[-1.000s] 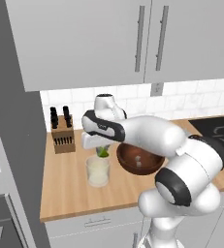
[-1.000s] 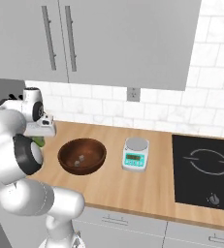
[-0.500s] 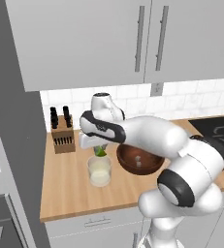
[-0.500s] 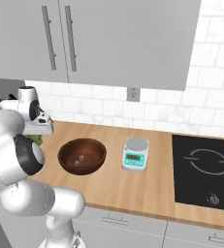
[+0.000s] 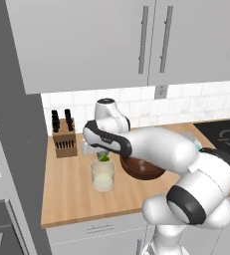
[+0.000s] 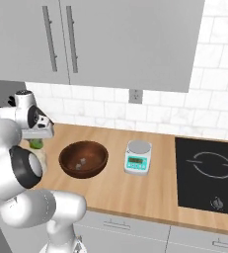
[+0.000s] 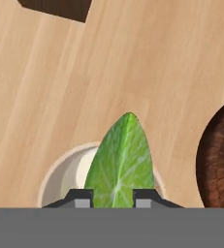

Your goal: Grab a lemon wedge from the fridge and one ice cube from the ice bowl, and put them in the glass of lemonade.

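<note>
Two dark fingertips [image 7: 82, 197] of your hand [image 7: 112, 197] were pinching the lemon wedge [image 7: 120, 162] between them, and the wedge pointed away from the hand with its green tip forward. You could see it also in the left base view, as a small green piece [image 5: 103, 156] under the hand [image 5: 102, 153]. In the right base view the wedge [image 6: 36, 144] hung below the hand [image 6: 37, 140] too.

Directly under the hand stood the glass of lemonade [image 5: 102, 175] on the wooden tabletop [image 5: 71, 189]. In the hand view you saw the round rim of the glass [image 7: 60, 169] behind the wedge, so the wedge was over the opening. If it touched the liquid, I cannot tell.

Just beside the glass, on the side of the hand toward the cooktop [image 6: 208, 173], was the ice bowl [image 6: 83, 159], dark brown, with a few pale cubes inside. Beyond the bowl, further from the hand, stood a small white kitchen scale [image 6: 137, 156]. On the other side of the hand, near the wall, was a knife block [image 5: 64, 141].
</note>
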